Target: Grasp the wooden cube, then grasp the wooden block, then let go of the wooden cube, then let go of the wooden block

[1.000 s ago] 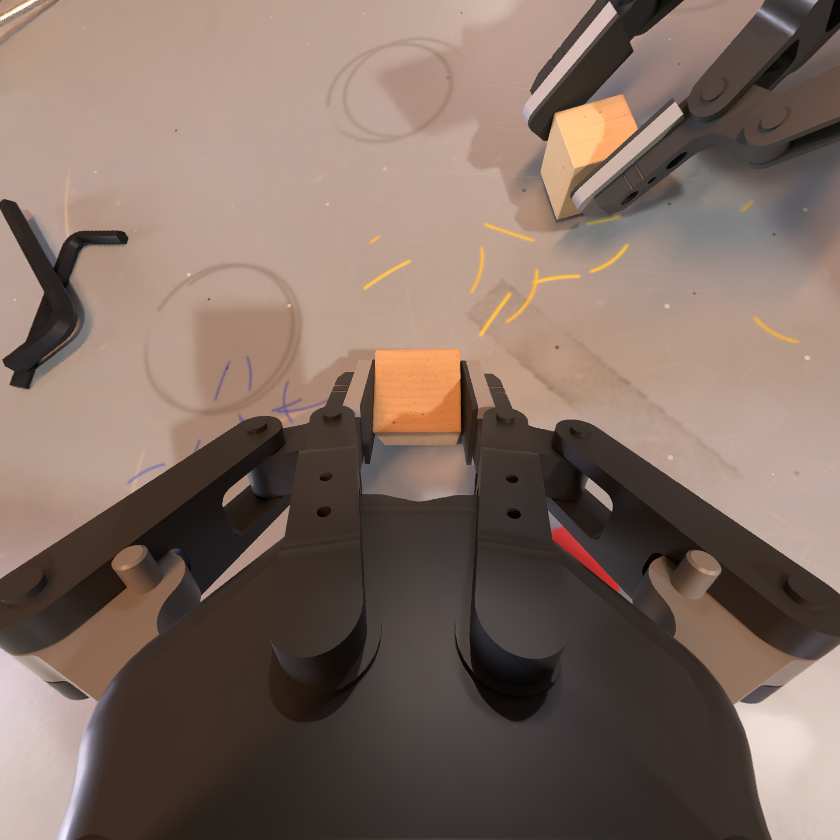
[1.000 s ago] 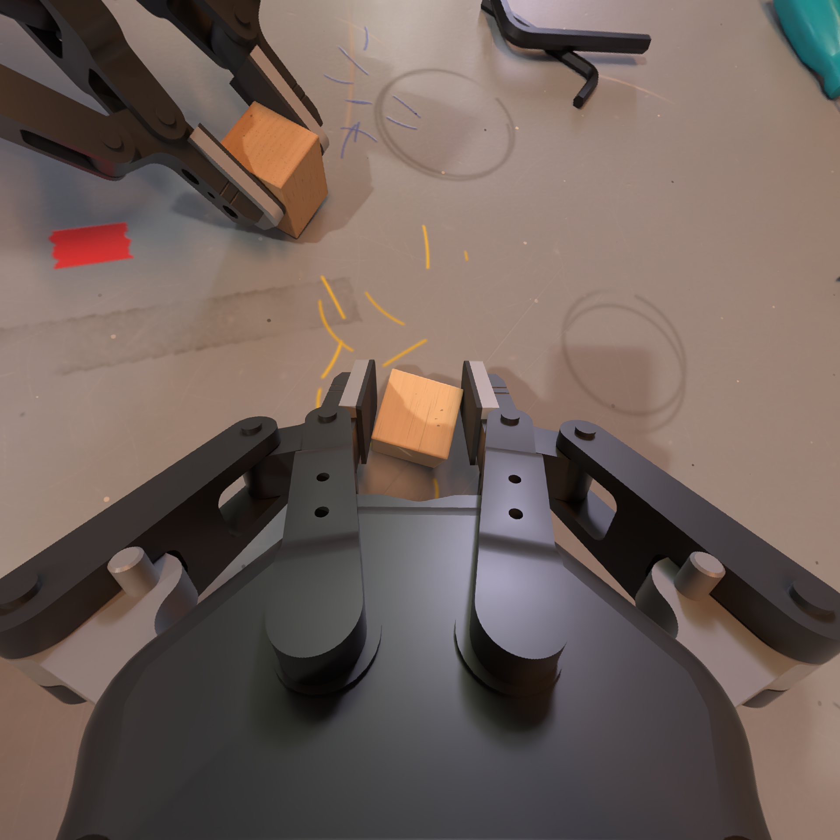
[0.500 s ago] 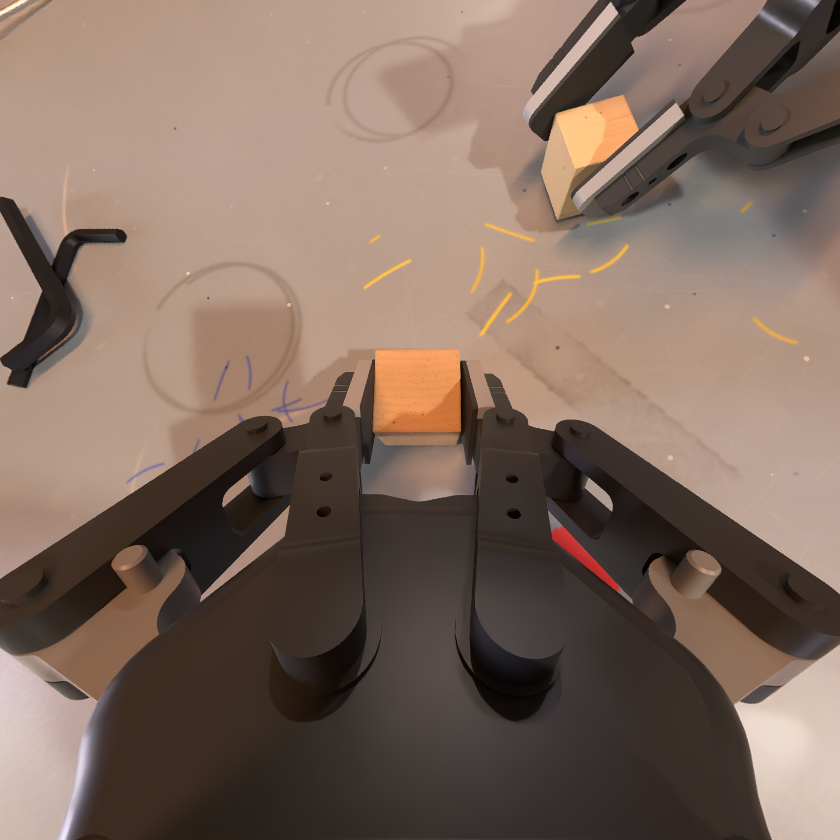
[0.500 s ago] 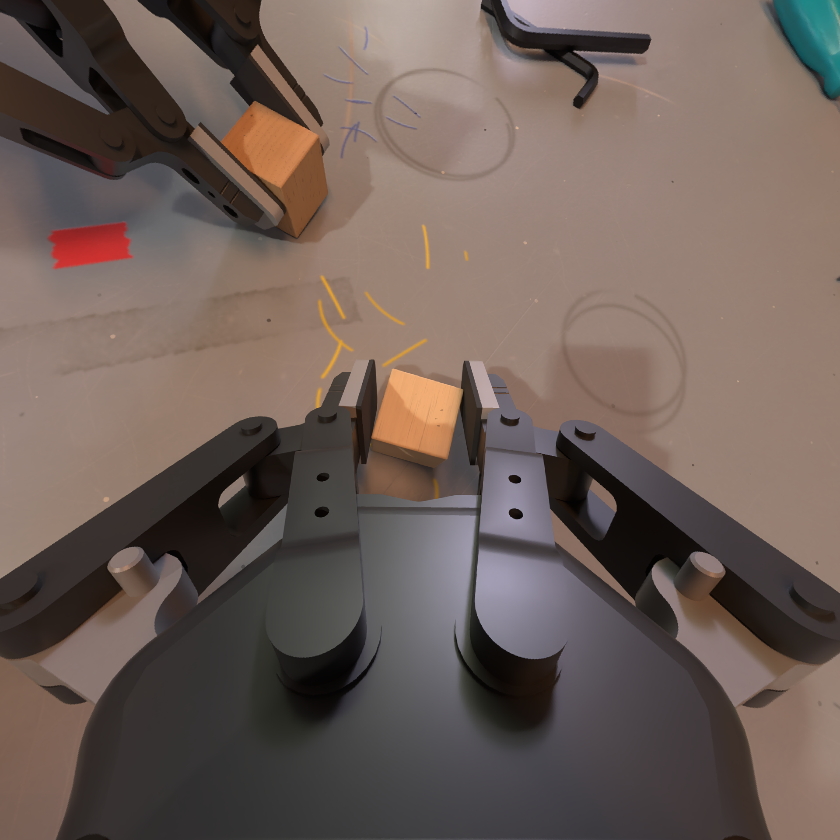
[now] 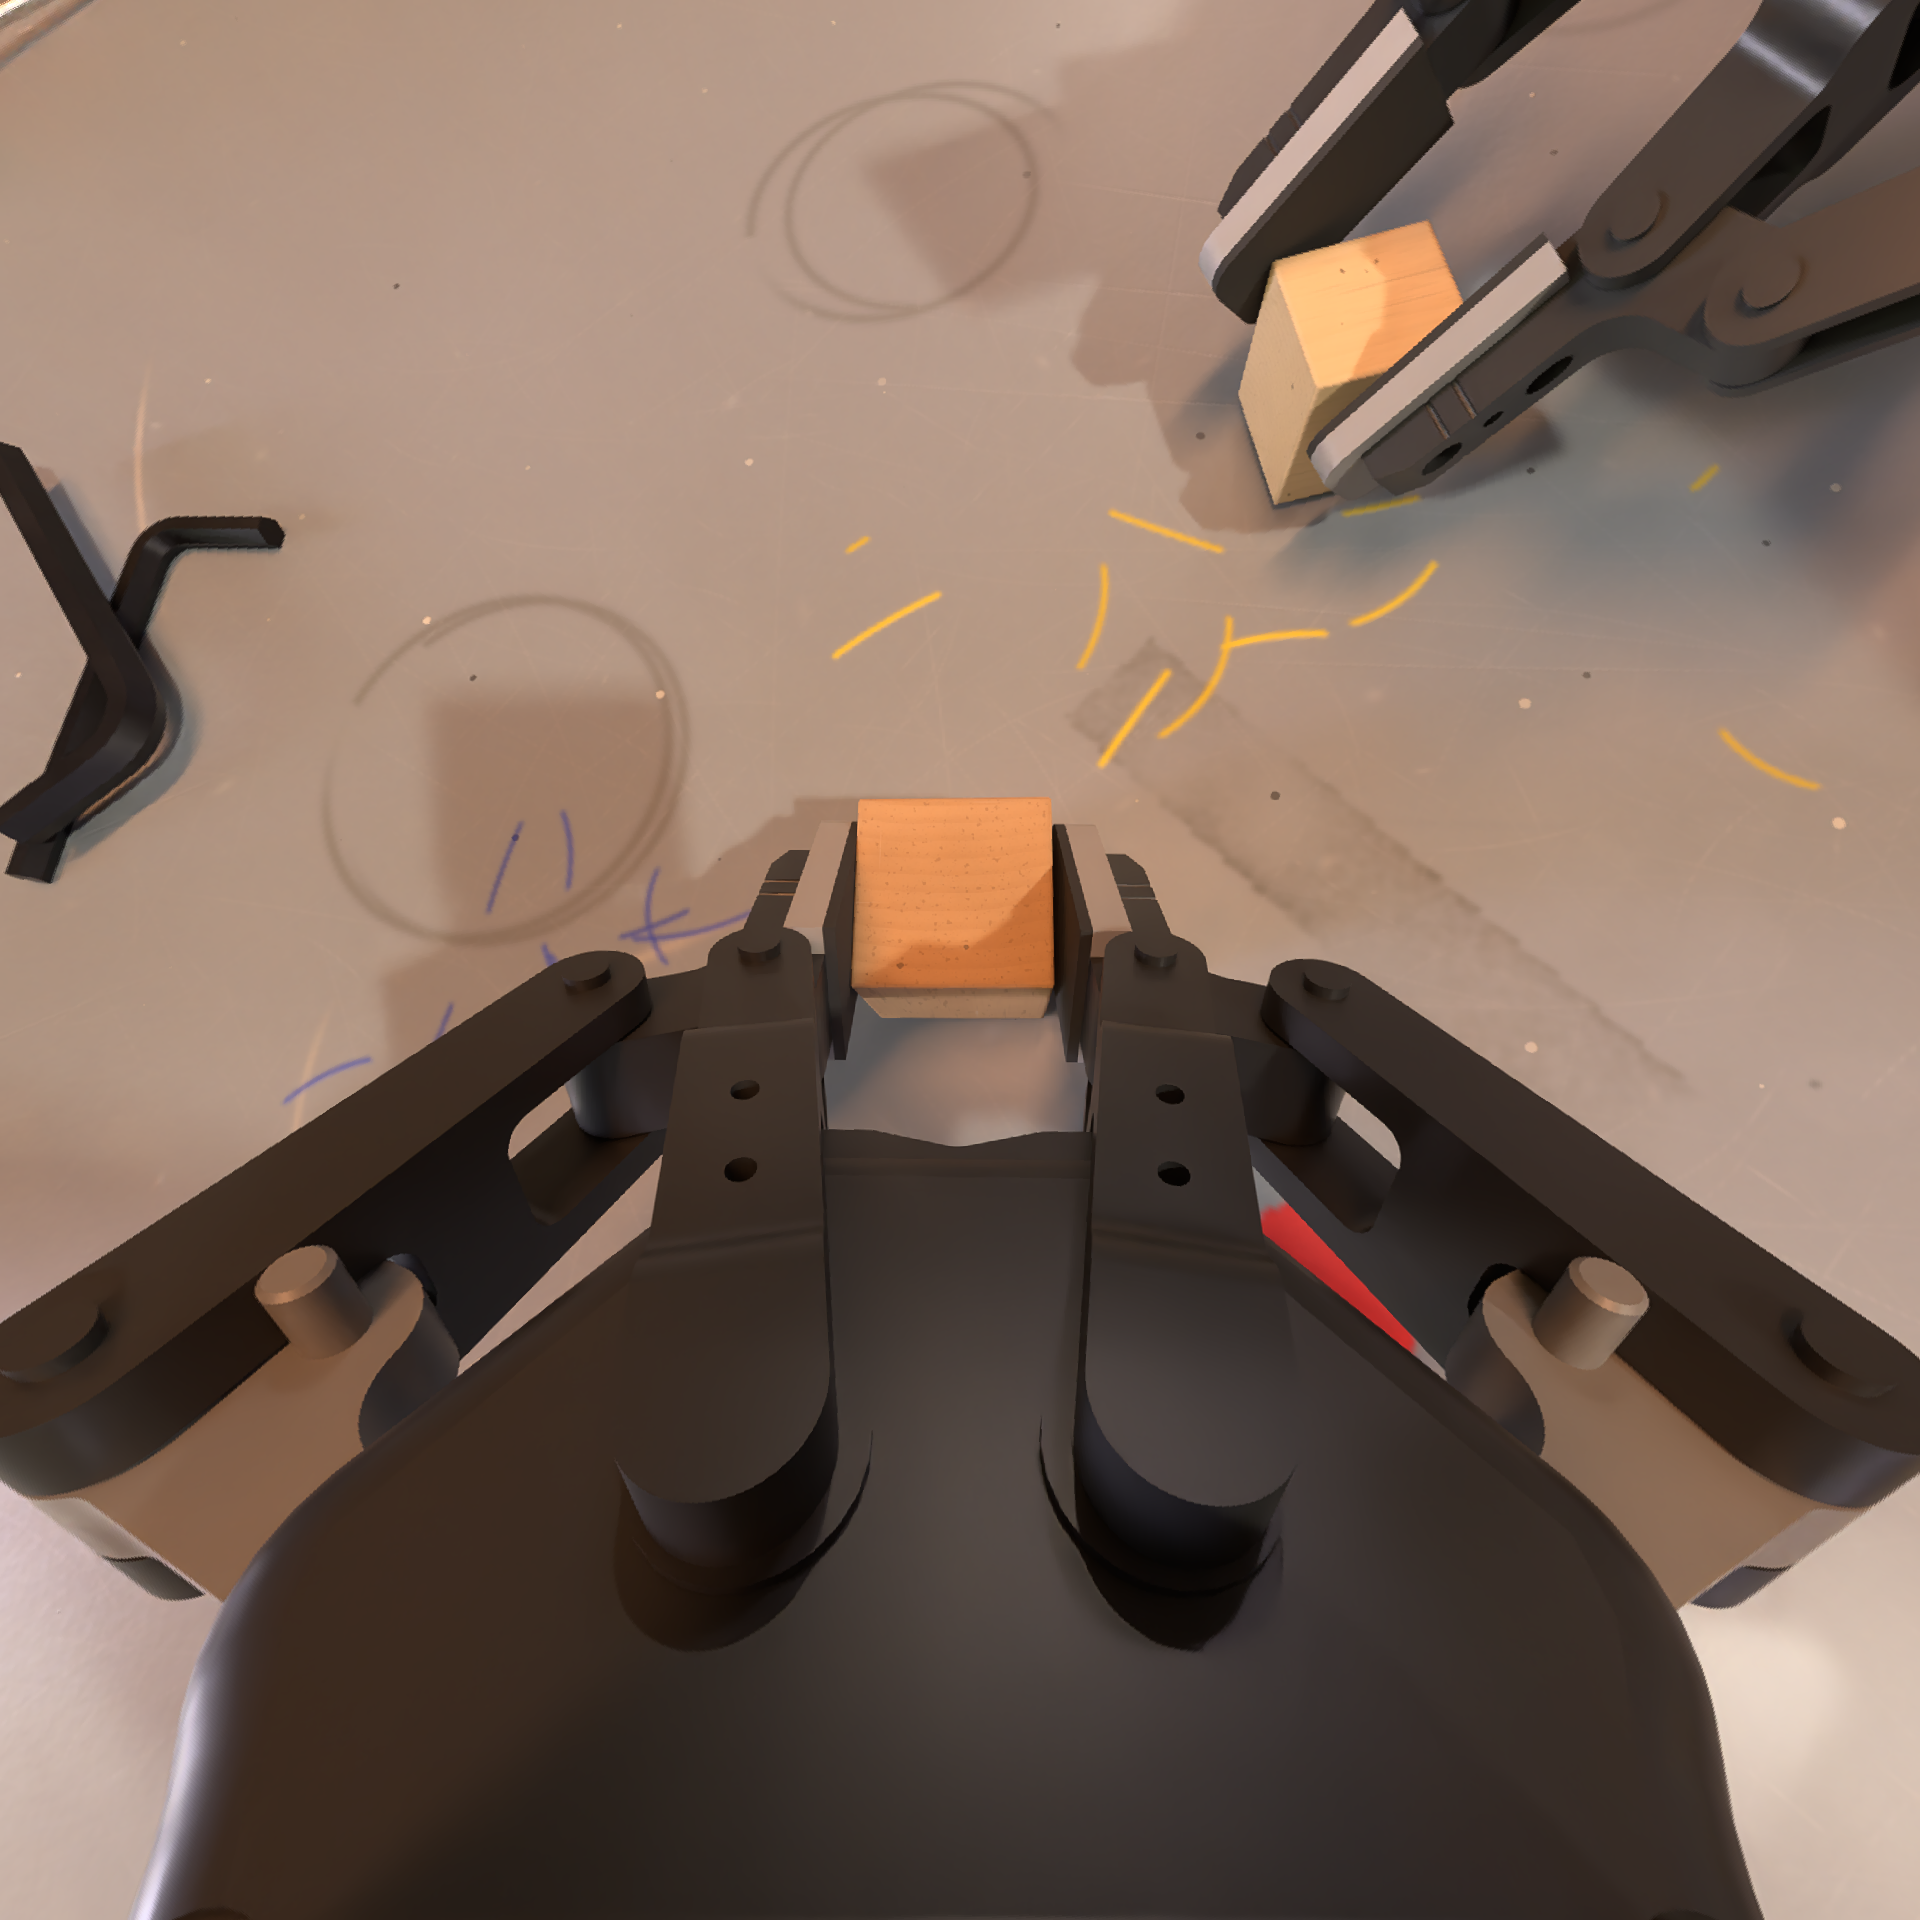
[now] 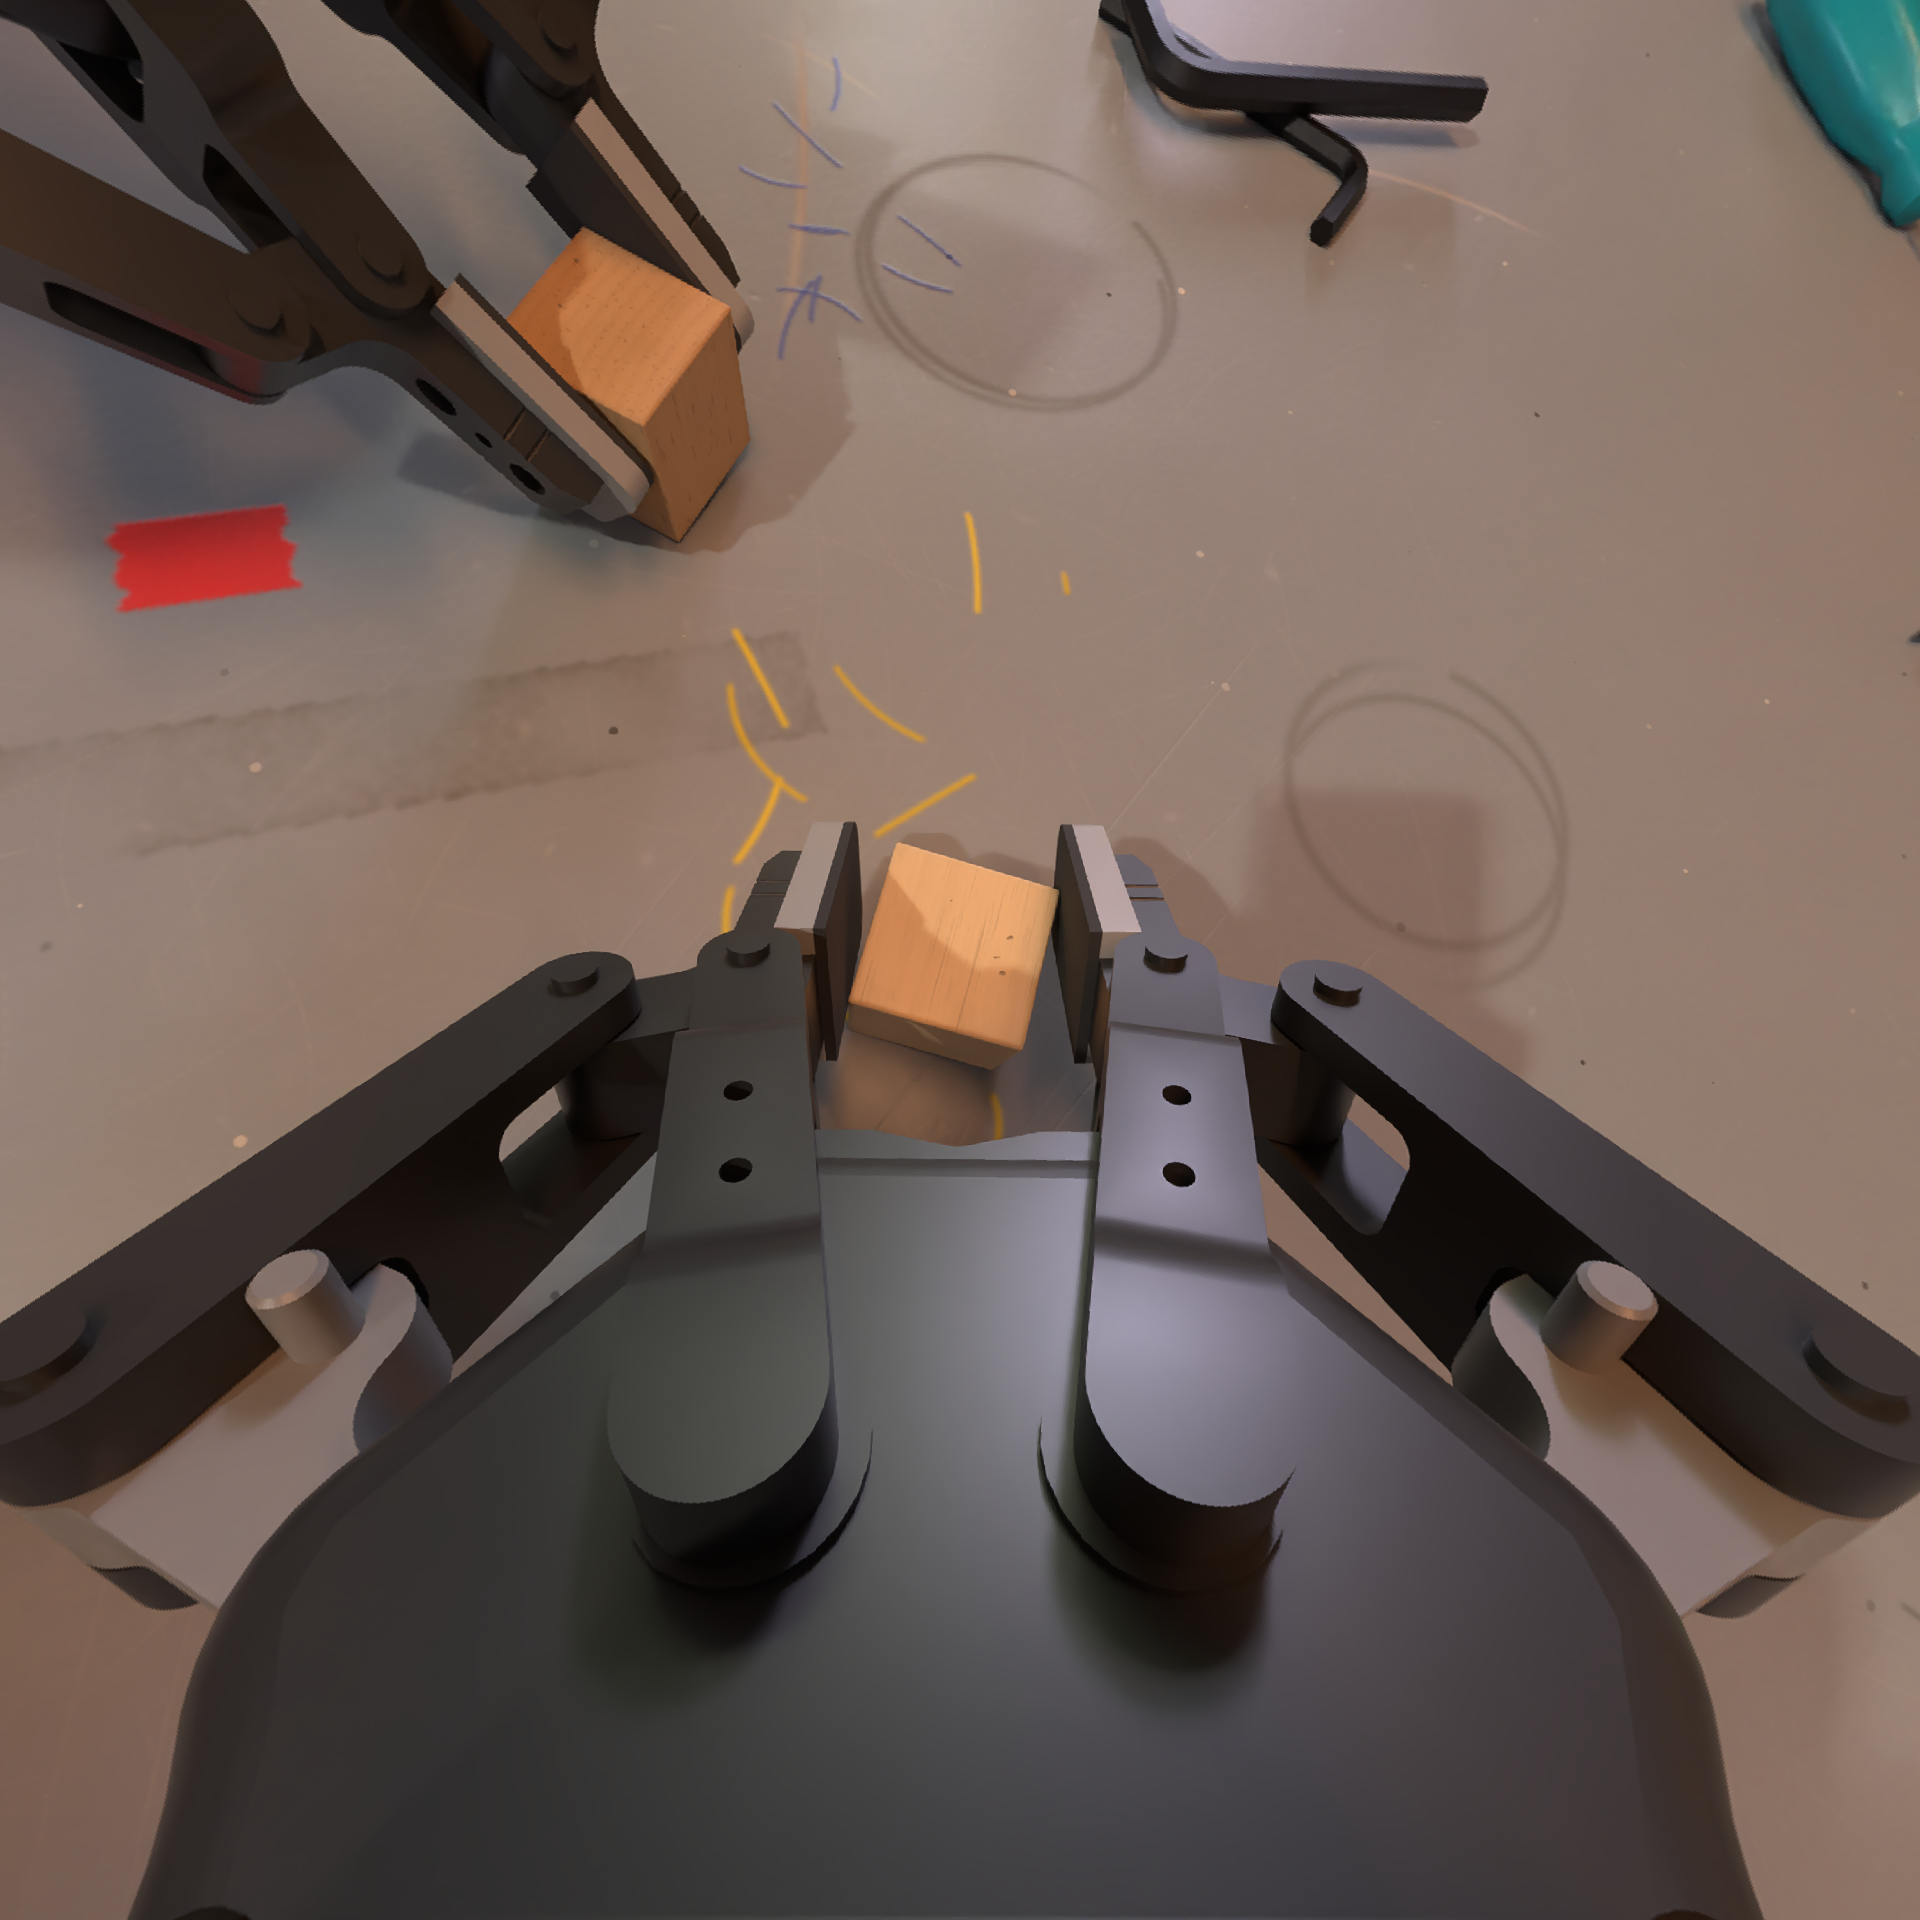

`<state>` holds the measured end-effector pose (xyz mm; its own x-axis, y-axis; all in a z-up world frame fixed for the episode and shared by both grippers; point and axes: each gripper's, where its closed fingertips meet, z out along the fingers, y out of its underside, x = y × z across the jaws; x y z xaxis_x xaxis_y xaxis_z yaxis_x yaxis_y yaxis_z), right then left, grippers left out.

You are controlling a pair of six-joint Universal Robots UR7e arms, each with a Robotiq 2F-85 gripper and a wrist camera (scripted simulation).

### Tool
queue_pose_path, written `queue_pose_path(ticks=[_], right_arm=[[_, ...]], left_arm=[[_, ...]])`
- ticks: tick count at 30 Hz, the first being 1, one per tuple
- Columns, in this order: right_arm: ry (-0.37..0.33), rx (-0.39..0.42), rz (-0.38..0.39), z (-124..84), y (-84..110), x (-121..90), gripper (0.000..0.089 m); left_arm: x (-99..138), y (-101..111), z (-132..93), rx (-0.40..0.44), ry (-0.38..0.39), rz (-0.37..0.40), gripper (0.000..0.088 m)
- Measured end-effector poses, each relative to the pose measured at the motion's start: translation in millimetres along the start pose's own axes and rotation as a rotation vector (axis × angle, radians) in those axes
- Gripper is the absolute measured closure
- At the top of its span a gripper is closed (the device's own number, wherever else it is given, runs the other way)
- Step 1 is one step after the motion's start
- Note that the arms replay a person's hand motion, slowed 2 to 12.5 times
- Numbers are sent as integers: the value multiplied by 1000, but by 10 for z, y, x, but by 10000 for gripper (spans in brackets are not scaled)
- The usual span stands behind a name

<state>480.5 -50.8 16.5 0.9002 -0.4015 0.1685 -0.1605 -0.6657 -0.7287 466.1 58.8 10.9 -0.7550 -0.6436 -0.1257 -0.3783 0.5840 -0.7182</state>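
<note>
Nothing moves in this last second. Both views look the same as they did a moment ago: the arms stay still, and neither piece of wood shifts.

The left gripper (image 5: 954,899) is closed tight on the deep orange wooden block (image 5: 951,883). Both dark pads (image 5: 837,920) press flat on its sides. The cube sits straight between them, low over the grey scratched counter (image 5: 623,364). I take this one to be the block, but the two pieces look much alike.

The right gripper (image 6: 958,920) has its fingers close around the pale wooden cube (image 6: 951,951). The cube sits crooked between them. One corner touches the right pad (image 6: 1072,904). Beside the left pad (image 6: 844,904) a thin gap shows near the top, and lower down the cube comes right up to it. I cannot tell if the fingers are squeezing it or only standing beside it.

Both pieces are out on the open counter, near each other, with yellow scribbles between them. No edge or corner of the counter shows. The black bent hex keys (image 6: 1299,94) and the red tape strip (image 6: 203,556) lie well apart from the wood.

Because nothing changes, I think the first grasp is done and the second is done or nearly done. Next would come letting go of the cube.
</note>
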Motion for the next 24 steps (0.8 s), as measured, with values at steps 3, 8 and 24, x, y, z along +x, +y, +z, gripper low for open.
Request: queue_pose_path(ticks=[3,8,24], right_arm=[[0,0,0,0,0,-1,555],[-2,2,0,-2,0,-3,555],[-17,29,5,-31,-27,-19,388]], left_arm=[[0,0,0,0,1,-1,567],[0,0,0,0,1,-2,567],[-4,1,1,-1,4,-8,567]])
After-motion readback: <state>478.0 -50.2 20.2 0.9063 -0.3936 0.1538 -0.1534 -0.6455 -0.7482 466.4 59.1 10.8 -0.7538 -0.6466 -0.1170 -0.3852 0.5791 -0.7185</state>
